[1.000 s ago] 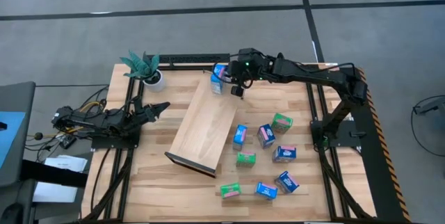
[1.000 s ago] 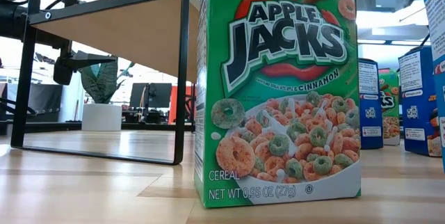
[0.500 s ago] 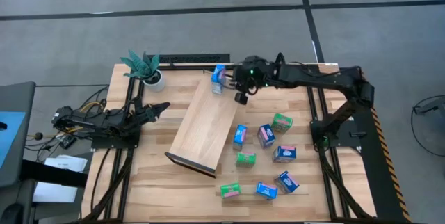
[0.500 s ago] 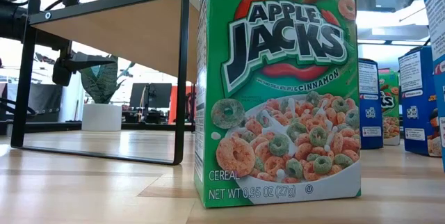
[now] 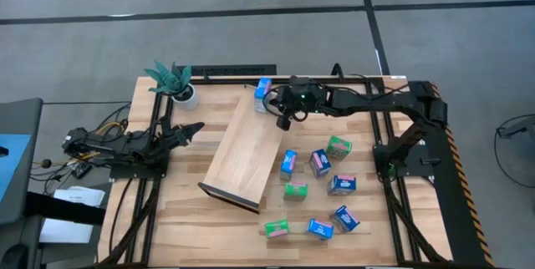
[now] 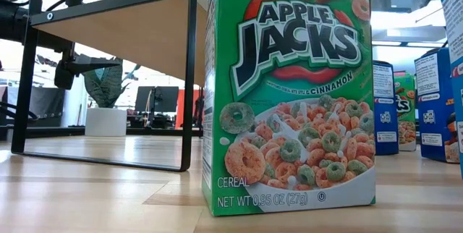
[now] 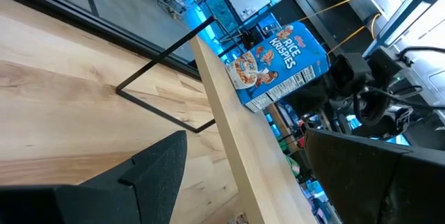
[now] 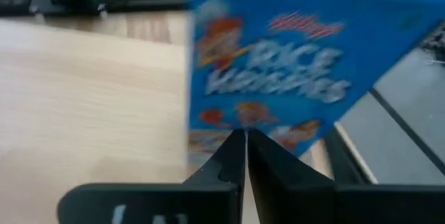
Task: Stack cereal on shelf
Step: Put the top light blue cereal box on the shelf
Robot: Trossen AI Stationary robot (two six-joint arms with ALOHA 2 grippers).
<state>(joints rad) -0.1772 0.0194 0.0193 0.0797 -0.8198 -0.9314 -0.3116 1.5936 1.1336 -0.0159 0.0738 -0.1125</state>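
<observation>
The shelf [image 5: 247, 148] is a light-wood board on dark end frames and lies slantwise mid-table. A blue cereal carton [image 5: 263, 93] stands on its far end; the left wrist view shows the carton [image 7: 278, 60] upright on the board [image 7: 229, 126]. My right gripper [image 5: 283, 121] hovers just right of that carton, over the board's far corner, fingers shut [image 8: 245, 156] on nothing. Several blue and green cartons [image 5: 319, 162] stand on the table right of the shelf. My left gripper [image 5: 191, 129] waits open at the table's left side.
A potted plant [image 5: 175, 81] stands at the far left corner. In the low view a green carton [image 6: 289, 92] fills the foreground, with the shelf's dark frame [image 6: 189, 74] to its left and blue cartons [image 6: 385, 106] behind. Bare tabletop lies left of the shelf.
My right gripper has edged closer to the blue carton. The carton stays standing on the shelf's far end.
</observation>
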